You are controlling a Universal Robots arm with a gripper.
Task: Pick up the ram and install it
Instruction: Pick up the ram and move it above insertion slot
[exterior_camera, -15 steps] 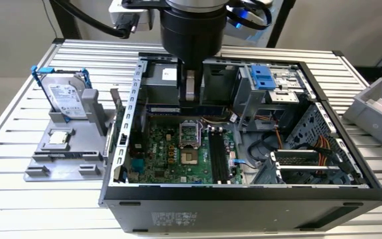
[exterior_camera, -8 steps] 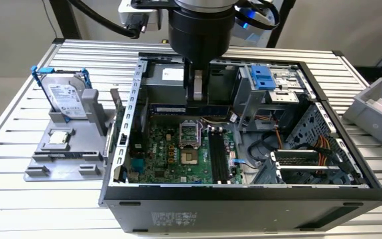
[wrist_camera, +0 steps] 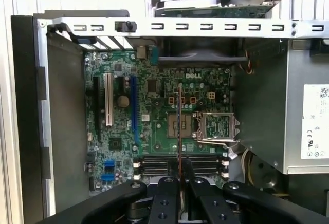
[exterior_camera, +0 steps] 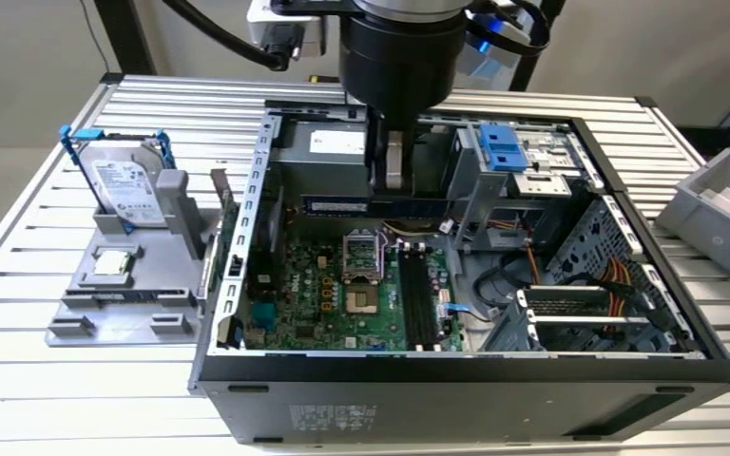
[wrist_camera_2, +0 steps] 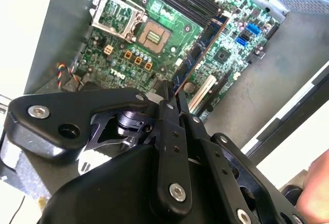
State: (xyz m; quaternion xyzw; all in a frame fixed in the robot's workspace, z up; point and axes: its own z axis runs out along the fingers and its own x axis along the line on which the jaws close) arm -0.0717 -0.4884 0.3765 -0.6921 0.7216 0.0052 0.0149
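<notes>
Clamping the long, thin blue-black circuit-board ram (wrist_camera_2: 203, 47) edge-down in the tightly closed claw (wrist_camera_2: 172, 94), over the green motherboard (wrist_camera: 154, 131) for seating.

Quick rundown of the robot: the arm (exterior_camera: 397, 57) hangs straight down over the open computer case (exterior_camera: 467, 380), with its fat black wrist barrel vertical above the far half of the case. The gripper (exterior_camera: 397, 190) points straight down into the case, its tips above the case's top rim and clear of the case floor. Its fingers (wrist_camera: 167, 198) are pinched tight on the ram (exterior_camera: 339, 203), clamping it by the upper edge so the stick sits level above the case. In the second wrist view the gripper (wrist_camera_2: 172, 91) has its black linkage bars (wrist_camera_2: 172, 147) folded into a narrow V, one finger pressed against each face of the stick.
</notes>
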